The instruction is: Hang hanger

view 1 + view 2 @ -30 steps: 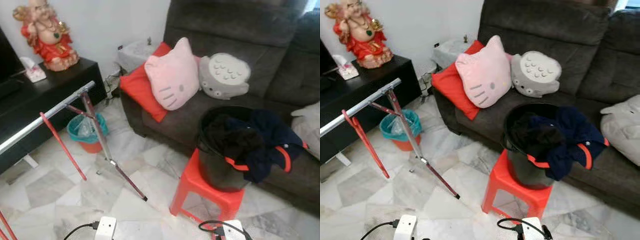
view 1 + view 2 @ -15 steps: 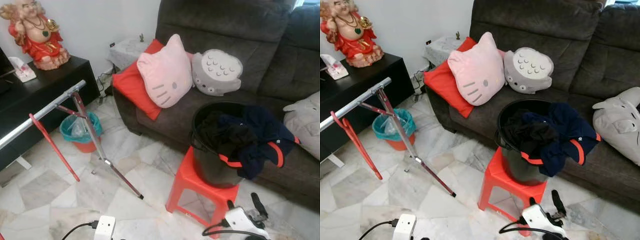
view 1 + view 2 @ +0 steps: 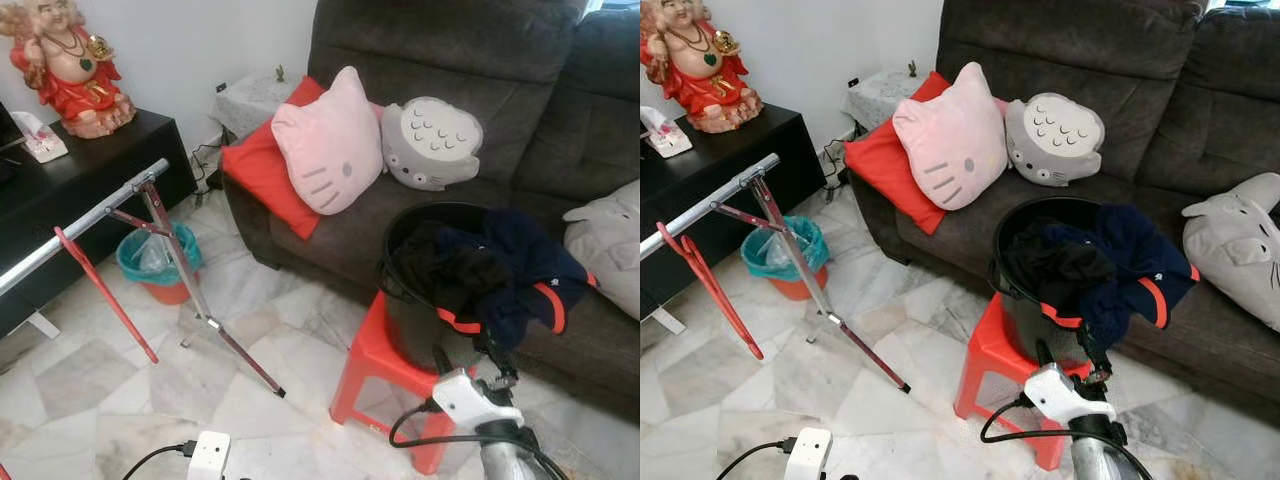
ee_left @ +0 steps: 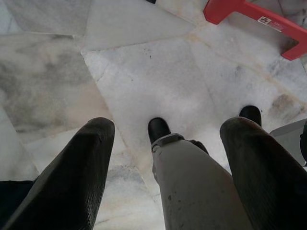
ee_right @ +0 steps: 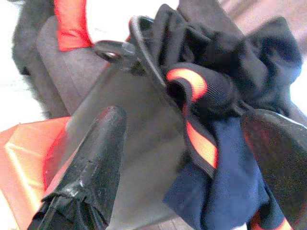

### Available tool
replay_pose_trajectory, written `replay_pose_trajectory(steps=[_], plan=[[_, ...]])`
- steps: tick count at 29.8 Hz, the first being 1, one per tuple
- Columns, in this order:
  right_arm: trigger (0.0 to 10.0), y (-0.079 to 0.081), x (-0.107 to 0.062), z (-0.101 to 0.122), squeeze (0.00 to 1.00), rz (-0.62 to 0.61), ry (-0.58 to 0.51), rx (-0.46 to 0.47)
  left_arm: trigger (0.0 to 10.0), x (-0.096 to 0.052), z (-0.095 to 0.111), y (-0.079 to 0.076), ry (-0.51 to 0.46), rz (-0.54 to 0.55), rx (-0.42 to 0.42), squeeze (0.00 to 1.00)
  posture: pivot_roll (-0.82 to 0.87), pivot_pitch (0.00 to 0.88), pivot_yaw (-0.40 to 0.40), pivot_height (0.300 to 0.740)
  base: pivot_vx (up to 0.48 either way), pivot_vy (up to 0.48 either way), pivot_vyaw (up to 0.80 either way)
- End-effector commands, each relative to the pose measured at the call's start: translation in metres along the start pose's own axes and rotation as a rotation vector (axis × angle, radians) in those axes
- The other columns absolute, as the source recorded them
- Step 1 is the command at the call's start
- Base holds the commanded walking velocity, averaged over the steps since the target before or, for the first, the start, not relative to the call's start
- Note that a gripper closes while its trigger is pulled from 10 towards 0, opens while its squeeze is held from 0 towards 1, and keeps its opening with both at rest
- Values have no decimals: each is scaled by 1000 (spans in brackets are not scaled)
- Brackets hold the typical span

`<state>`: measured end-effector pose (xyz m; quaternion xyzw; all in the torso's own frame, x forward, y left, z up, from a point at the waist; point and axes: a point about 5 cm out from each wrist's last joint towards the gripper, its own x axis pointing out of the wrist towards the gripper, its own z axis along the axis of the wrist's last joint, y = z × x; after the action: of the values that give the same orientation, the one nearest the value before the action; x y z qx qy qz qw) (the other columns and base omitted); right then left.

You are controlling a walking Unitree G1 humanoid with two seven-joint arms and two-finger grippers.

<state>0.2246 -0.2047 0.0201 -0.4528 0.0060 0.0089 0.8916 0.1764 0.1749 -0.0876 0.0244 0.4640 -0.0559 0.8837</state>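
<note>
A red hanger (image 3: 102,296) hangs from the silver rail (image 3: 85,226) of a drying rack on the left. At the centre right, a black bucket (image 3: 412,333) stands on a red stool (image 3: 372,362), with a navy garment with orange stripes (image 3: 523,272) spilling over its rim. My right gripper (image 3: 468,358) is raised in front of the bucket, open. In the right wrist view its fingers (image 5: 91,165) frame the bucket wall (image 5: 129,143) and the navy cloth (image 5: 225,187). My left gripper (image 4: 168,182) hangs low and open over the marble floor (image 4: 144,72).
A dark sofa (image 3: 520,120) with a pink cat cushion (image 3: 330,145), a red cushion (image 3: 262,175) and a grey cushion (image 3: 432,145) runs behind the stool. A teal-lined bin (image 3: 158,262) sits under the rack's leg (image 3: 215,320). A black cabinet (image 3: 90,165) carries a red statue (image 3: 68,65).
My right gripper has risen from the bottom edge to just in front of the bucket. The camera has shifted slightly; the hanger and the rack have not moved.
</note>
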Motion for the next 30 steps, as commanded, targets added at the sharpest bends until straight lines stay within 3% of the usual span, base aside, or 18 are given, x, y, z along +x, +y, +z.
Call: replay_pose_trajectory(steps=[1, 18, 19, 20, 21, 30], plan=[[10000, 0, 2, 6, 0, 38, -32, -37, 10000, 0, -1, 1, 7, -4, 28, 0, -76, 0, 35, 740, 0, 0, 0], [10000, -27, 34, 10, 0, -3, -11, -110, 10000, -1, -2, 1, 11, -6, 35, 0, -79, 0, 33, 740, 0, 0, 0], [9647, -27, 35, 10, 0, 2, -12, -111, 10000, -1, -2, 2, 11, -6, 35, 0, -79, 0, 34, 740, 0, 0, 0], [3686, -27, 36, 11, 0, 4, -13, -112, 10000, -1, -2, 2, 11, -6, 35, 0, -79, 0, 34, 740, 0, 0, 0], [0, -27, 37, 12, 0, 2, -14, -108, 10000, -1, -2, 2, 11, -6, 36, 0, -76, 0, 33, 740, 0, 0, 0], [0, -26, 39, 16, 0, 4, -19, -101, 10000, -1, -2, 2, 10, -4, 39, 0, -75, 0, 34, 740, 0, 0, 0]])
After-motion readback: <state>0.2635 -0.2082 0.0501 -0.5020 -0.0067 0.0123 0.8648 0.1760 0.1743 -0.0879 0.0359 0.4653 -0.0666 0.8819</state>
